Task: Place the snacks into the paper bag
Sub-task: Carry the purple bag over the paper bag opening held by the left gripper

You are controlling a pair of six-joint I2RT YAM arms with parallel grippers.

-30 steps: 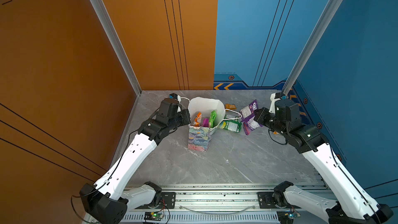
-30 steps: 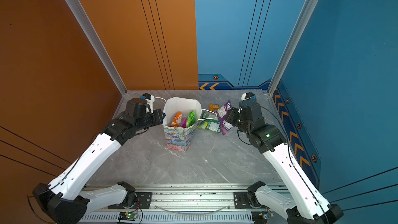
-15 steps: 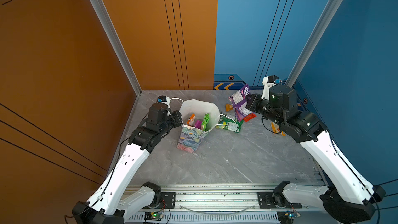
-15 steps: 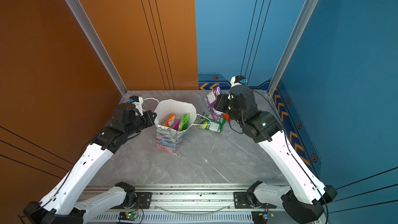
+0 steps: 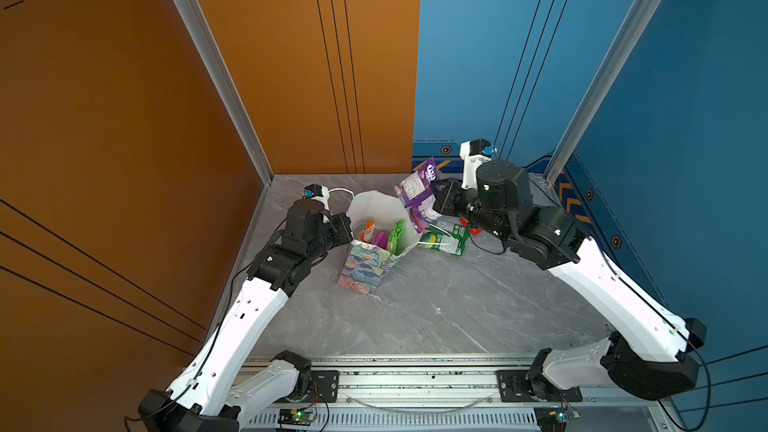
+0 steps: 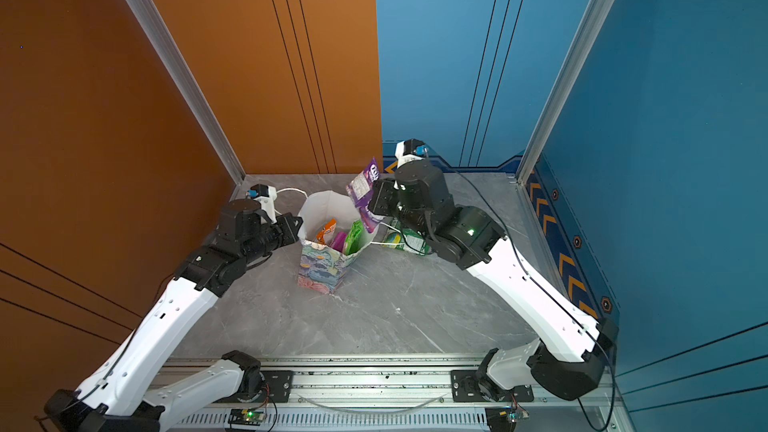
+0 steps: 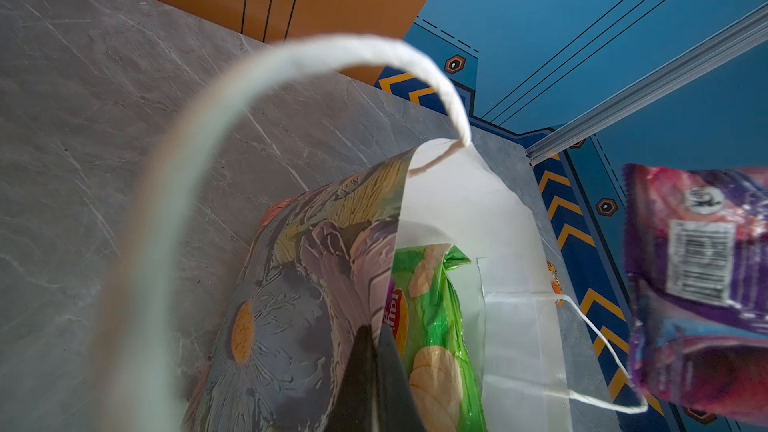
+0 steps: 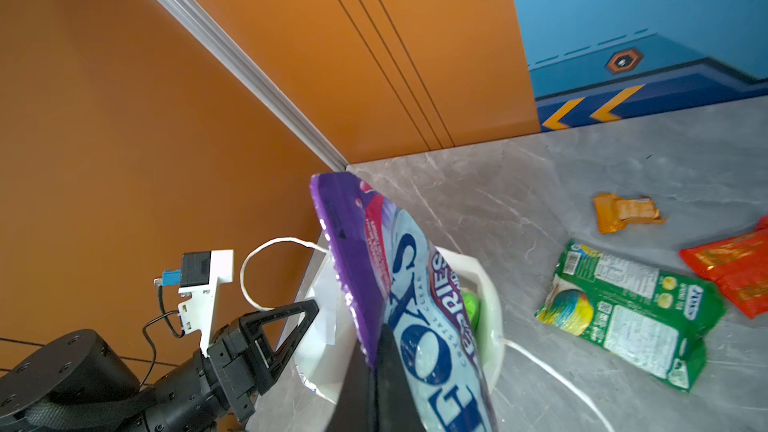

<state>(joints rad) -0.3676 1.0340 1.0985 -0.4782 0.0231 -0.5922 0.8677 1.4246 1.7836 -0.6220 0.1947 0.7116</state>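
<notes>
Paper bag (image 5: 365, 270), floral-painted, stands open on the grey tabletop (image 5: 436, 305). Left hand (image 7: 376, 340) pressed together on the bag's rim. Right hand (image 8: 376, 351) pinching a purple packet (image 5: 417, 189) just above the bag's rim. Inside the bag: orange packet (image 5: 368, 229), magenta packet (image 5: 380, 238), light green packet (image 5: 397, 235). Dark green packet (image 5: 444, 236) lies just beside the bag; red packet (image 8: 735, 268) lies farther from it

Robot lab cell, orange wall panels (image 5: 124, 118), blue wall panels (image 5: 478, 56), aluminium posts (image 5: 208, 56), marbled tabletop (image 5: 436, 305), arm mounting rail (image 5: 415, 380).
</notes>
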